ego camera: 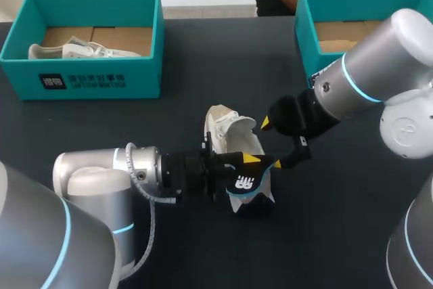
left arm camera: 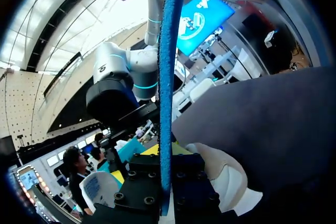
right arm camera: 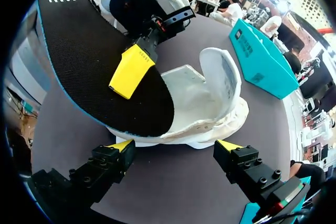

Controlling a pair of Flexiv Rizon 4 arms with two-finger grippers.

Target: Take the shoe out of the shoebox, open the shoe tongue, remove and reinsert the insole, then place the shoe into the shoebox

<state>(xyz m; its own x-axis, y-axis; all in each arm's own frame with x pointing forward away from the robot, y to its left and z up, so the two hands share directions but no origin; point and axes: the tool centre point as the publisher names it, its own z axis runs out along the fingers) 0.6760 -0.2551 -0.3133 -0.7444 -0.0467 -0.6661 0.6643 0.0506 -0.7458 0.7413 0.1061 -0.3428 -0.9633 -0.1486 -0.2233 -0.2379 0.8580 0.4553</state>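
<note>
We are seeing only part of our left gripper (ego camera: 249,163) in the head view. One yellow tip is lying on top of the insole (ego camera: 247,182), and the other finger is hiding beneath it. In the left wrist view the insole (left arm camera: 167,77) is showing edge-on, as a thin blue strip rising from between the fingers. It is blocking much of what lies ahead, and only a bit of the white shoe (left arm camera: 226,177) is peeking out beside the gripper (left arm camera: 167,156). Our right arm is covering part of the right box (ego camera: 308,32) at the upper right, so we cannot tell what lies in it. Nor can we tell whether the insole's far end is sitting inside the shoe or merely overlapping it.

We are counting two teal boxes, two white shoes and one insole. The second shoe (ego camera: 74,50) is lying in the left box (ego camera: 88,79) at the upper left. The task's shoe (ego camera: 233,133) is lying on the dark table (ego camera: 203,52) at the centre of the frame.

Our left gripper is clenching the insole from both faces. Our right gripper (ego camera: 270,143) is standing released just right of the shoe. In its own view the fingers (right arm camera: 175,148) are spreading wide, with the shoe (right arm camera: 210,98) just ahead of them and the insole (right arm camera: 94,66) beside it.
</note>
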